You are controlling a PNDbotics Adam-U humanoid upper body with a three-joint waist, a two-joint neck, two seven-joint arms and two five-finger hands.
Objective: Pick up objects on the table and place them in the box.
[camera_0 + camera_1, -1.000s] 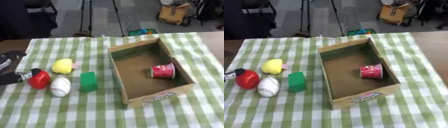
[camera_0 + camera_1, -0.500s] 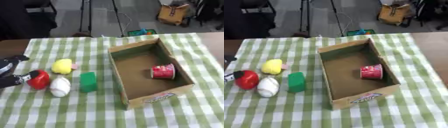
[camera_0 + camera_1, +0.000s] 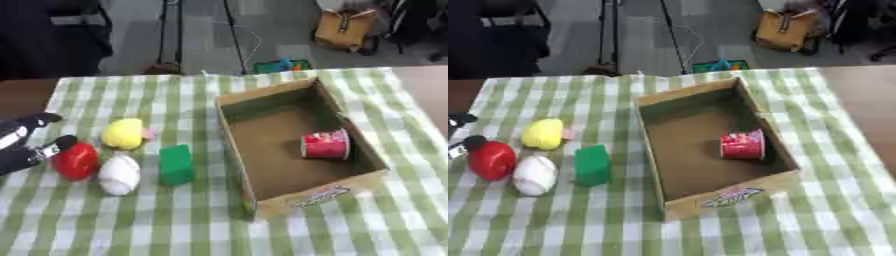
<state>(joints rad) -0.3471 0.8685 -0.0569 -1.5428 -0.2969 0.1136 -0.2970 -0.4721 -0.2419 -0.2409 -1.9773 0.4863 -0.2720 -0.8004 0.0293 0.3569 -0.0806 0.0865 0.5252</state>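
**Already at the red object: the left hand is set for a pick**

Beside the table's left edge, the left hand [image 3: 24, 145] is seen with its black fingers spread at the back left of the red object [image 3: 75, 161], one finger above and one touching its left side; the fingers are not yet curled round it, so nothing is gripped. The right hand is not shown in either view.

The red object lies near the left edge of the table [image 3: 201, 220], which is covered in a green-and-white check cloth. Just beside it on its right lies a white baseball [image 3: 119, 173], with a yellow object [image 3: 123, 133] a little farther back and a green block [image 3: 176, 164] nearer the middle. The cardboard box [image 3: 262, 200] stands toward the right side, and a red-and-white cup [image 3: 325, 144] lies on its side within it, against the right wall.

The step in hand is judged to be the grasp of the red object. It would be done best if the fingers were closed on both sides before any lift, so that the rounded shape is not squeezed out sideways. The white object, which appears to touch the red one, should be left undisturbed; a straight upward lift is advised before the carry across to the box.
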